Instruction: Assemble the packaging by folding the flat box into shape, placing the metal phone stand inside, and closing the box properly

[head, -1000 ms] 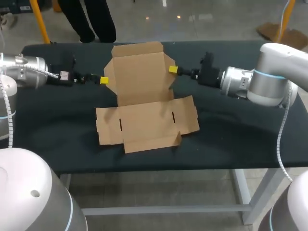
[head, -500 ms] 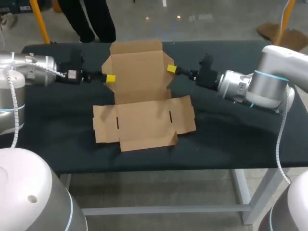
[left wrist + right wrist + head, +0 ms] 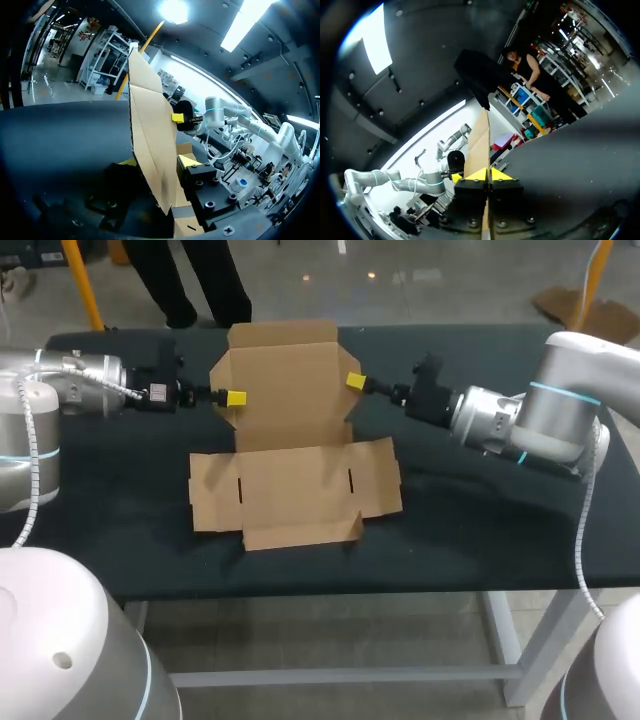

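Observation:
The brown cardboard box lies unfolded on the black table, with its rear lid panel tilted up. My left gripper is at the lid's left edge. In the left wrist view that cardboard edge stands between its open fingers. My right gripper is shut on the lid's right flap. Seen from the right wrist, the flap rises from between the closed yellow tips of that gripper. No metal phone stand is in view.
The box's front flap lies toward the table's front edge. Black tabletop shows on both sides of the box.
My left gripper has moved right onto the lid's left edge, and its fingers have narrowed. The box has slid slightly left, and the lid stands a little more upright. The right gripper keeps its grip.

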Robot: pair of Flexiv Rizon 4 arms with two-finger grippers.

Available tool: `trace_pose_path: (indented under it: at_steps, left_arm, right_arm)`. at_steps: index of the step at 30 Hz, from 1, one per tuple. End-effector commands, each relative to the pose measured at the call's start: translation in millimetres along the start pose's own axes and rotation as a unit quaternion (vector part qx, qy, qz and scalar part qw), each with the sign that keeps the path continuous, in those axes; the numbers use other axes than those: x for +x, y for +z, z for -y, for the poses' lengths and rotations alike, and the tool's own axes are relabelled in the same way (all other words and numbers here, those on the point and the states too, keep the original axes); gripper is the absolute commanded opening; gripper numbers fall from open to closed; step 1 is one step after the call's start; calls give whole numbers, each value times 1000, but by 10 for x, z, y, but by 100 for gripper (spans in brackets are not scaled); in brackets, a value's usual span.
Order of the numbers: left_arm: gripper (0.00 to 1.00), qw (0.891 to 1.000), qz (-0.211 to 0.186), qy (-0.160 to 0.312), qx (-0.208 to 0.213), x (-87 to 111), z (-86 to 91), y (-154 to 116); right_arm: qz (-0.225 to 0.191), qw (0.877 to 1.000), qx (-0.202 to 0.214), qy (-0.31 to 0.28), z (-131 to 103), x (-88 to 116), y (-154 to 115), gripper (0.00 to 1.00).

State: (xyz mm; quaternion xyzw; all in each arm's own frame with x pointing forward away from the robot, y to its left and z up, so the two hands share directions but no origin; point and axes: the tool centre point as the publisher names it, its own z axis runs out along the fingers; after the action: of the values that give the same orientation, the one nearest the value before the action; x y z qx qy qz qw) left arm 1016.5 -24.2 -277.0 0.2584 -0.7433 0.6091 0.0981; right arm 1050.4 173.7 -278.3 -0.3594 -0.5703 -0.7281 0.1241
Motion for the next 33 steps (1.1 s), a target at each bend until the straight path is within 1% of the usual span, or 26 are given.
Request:
trace_pose_path:
  at_steps: [1, 4, 7, 10, 16, 19, 21, 29, 32, 33]
  left_arm:
    - [43, 1000, -25, 5, 4, -42, 6, 20]
    - [38, 999, -30, 9, 7, -22, 26, 37]
    - [37, 999, -36, 13, 9, -10, 41, 51]
    - [33, 999, -41, 15, 10, -2, 57, 91]
    - [28, 998, -55, 21, 10, 15, 88, 179]
    - [21, 998, -58, 23, 8, 19, 102, 227]
    - [19, 998, -60, 24, 7, 18, 111, 250]
    - [13, 997, -67, 26, 10, 14, 131, 283]
    - [7, 997, -68, 27, 13, 16, 136, 283]
    - [4, 997, -69, 27, 13, 16, 137, 284]
  right_arm:
    - [-3, 1000, -4, -2, 7, -3, 0, 0]
    - [-4, 1000, -6, -4, 3, 8, 1, 0]
    - [-4, 1000, -8, -5, 0, 14, -2, 0]
    - [-4, 1000, -9, -6, -1, 16, -1, 0]
    - [-5, 1000, -12, -8, -3, 24, 2, 0]
    - [-5, 1000, -13, -9, -4, 26, 4, 0]
    - [-5, 1000, -13, -10, -5, 27, 5, 0]
    - [-6, 1000, -16, -12, -12, 30, 5, 0]
    - [-6, 1000, -18, -12, -14, 31, 3, 0]
    - [-7, 1000, -18, -12, -16, 32, 0, 0]
